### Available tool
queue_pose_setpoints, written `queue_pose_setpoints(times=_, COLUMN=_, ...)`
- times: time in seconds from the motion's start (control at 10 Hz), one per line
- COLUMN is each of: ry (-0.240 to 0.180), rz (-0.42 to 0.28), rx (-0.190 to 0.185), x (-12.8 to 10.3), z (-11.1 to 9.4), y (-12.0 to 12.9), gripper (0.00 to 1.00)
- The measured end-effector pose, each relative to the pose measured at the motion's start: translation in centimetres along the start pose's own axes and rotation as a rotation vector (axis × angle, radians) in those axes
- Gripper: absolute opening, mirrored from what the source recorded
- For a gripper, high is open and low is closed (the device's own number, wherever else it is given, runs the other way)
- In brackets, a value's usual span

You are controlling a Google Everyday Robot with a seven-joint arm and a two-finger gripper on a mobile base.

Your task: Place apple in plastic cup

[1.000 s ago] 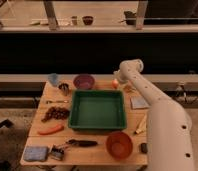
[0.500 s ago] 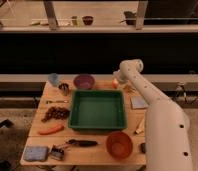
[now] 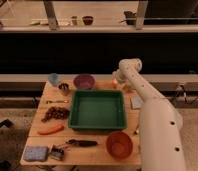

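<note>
The apple (image 3: 113,84) is a small orange-yellow round fruit at the far right of the wooden table (image 3: 99,152), just right of the purple bowl. My gripper (image 3: 116,79) is at the end of the white arm (image 3: 142,95), right at the apple and partly covering it; it is open and does not hold the apple. The plastic cup (image 3: 53,79) is pale blue and stands upright at the far left corner of the table, well away from the gripper.
A green tray (image 3: 97,123) fills the middle. A purple bowl (image 3: 84,81), a metal cup (image 3: 64,88), grapes (image 3: 55,113), a carrot (image 3: 50,129), a blue sponge (image 3: 35,152), a dark tool (image 3: 82,143), a red bowl (image 3: 119,144) and a grey cloth (image 3: 137,102) lie around it.
</note>
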Motion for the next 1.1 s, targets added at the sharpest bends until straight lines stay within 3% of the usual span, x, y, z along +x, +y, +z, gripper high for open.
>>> queue_pose_setpoints(times=0.3, ry=0.009, rz=0.011, rx=-0.001, x=0.7, z=0.0, y=0.1, gripper=0.67)
queue_pose_setpoints(times=0.6, ry=0.016, rz=0.026, rx=-0.005, x=1.4, z=-0.2, y=0.4, gripper=0.66)
queue_pose_setpoints(times=0.9, ry=0.018, rz=0.042, rx=-0.012, x=2.1, z=-0.3, y=0.8, gripper=0.57)
queue_pose_setpoints(times=1.1, ry=0.021, rz=0.05, rx=-0.018, x=2.5, z=-0.5, y=1.2, gripper=0.37)
